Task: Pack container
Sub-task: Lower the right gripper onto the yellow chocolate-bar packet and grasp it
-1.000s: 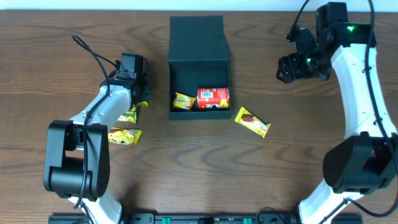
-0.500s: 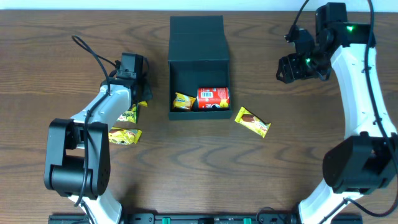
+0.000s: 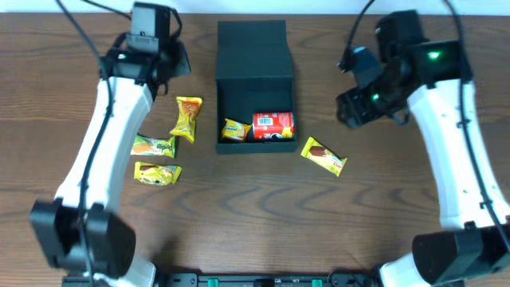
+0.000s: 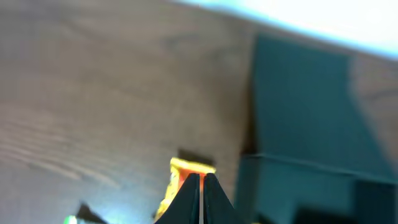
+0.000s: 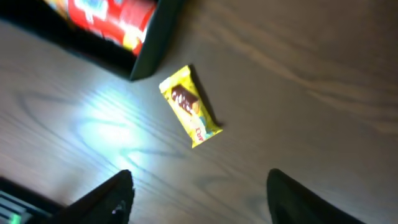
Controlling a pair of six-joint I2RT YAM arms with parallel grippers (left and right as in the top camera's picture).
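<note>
Plainly the left gripper is high over the table with its jaws pressed flat together and no wrapper visible between them. The orange packet shows just past its tips in the wrist view, and by its size against the box it seems to lie on the wood below, not hang from the fingers; I judge the hand empty, though a pinched corner cannot be ruled out.

The container sits to the right of that gripper and below it, its lid folded back flat on the far side so the mouth stays free for dropping things in. A red can and a small yellow packet already lie against its near wall. Two green-and-yellow packets wait on the table beneath the left arm, well apart from the box.

The right gripper is spread wide and holds nothing; the yellow bar packet lies straight ahead of its fingers, between them in line, just beside the container's near corner. That looks like a line-up for a descent onto it.

The surface is dark brown wood grain, flat and matt, with a pale glare patch ahead of the right fingers. Of the room only a light strip past the table's far edge shows, too blurred to read.
</note>
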